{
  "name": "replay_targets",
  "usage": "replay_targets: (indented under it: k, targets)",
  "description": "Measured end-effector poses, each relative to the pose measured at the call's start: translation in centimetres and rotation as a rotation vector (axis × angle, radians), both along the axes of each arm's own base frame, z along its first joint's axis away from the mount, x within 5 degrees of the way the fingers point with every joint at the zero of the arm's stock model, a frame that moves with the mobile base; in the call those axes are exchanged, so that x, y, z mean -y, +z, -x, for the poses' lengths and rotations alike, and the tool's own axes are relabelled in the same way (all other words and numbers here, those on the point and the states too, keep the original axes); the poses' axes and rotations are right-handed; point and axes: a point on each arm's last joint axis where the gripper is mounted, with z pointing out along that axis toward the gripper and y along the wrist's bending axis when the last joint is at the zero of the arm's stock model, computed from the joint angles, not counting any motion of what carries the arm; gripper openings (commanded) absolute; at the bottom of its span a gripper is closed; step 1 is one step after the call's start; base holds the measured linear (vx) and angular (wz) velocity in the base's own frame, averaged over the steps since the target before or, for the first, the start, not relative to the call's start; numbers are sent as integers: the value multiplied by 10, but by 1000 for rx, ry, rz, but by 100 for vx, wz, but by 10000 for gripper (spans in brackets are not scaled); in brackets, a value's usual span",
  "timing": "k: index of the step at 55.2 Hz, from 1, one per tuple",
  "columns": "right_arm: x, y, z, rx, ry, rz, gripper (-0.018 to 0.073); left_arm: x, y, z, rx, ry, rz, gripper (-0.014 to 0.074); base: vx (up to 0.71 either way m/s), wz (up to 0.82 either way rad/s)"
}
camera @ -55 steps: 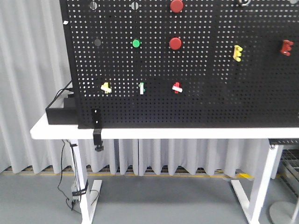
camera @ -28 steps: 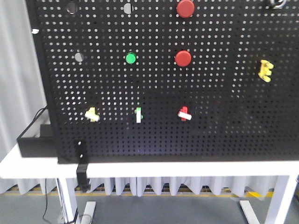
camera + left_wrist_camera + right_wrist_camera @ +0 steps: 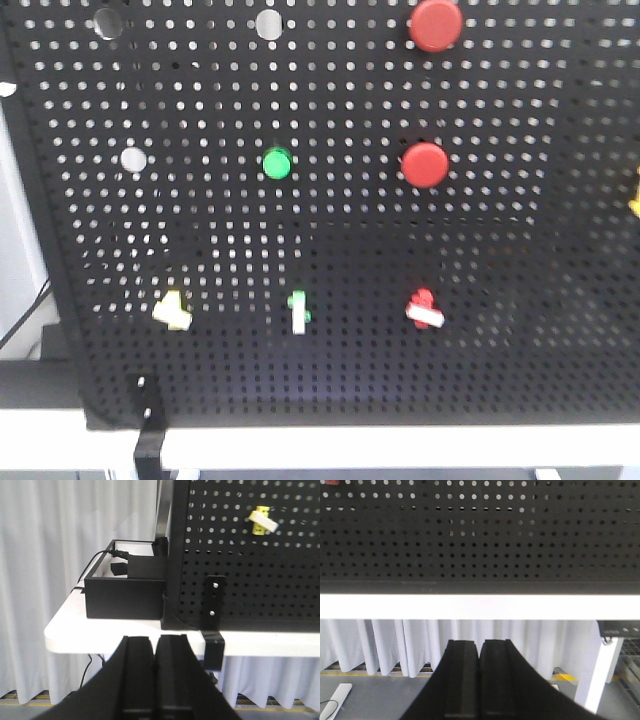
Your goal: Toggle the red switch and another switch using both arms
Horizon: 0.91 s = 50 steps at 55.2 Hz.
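Note:
The red switch [image 3: 424, 309], a small red base with a short white lever, sits low on the black pegboard [image 3: 340, 240] right of centre. The pale yellow switch [image 3: 172, 310] is on the same row at the left, and also shows at the top right of the left wrist view [image 3: 262, 520]. My left gripper [image 3: 155, 640] is shut and empty, below the table edge and well under the yellow switch. My right gripper [image 3: 480, 642] is shut and empty too, below the white tabletop [image 3: 480, 606]. Neither gripper shows in the front view.
A green-based white toggle [image 3: 298, 312] sits between the two switches. Above are a green button [image 3: 276, 163] and two big red push buttons [image 3: 424, 165]. A black box [image 3: 125, 592] with cables stands left of the board, and a black clamp [image 3: 215, 625] grips the table edge.
The front view has closed in on the pegboard over the last second; the board now fills the frame and the switches appear larger and lower.

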Motion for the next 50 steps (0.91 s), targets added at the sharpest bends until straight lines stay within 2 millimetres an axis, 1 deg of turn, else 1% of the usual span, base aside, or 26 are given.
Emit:
replay_targets:
  k: [23, 50]
  targets:
    - [0, 0, 0, 0, 0, 0, -6, 0, 0, 0, 0, 0, 0, 3, 14, 1]
    - [0, 0, 0, 0, 0, 0, -6, 0, 0, 0, 0, 0, 0, 3, 2, 0]
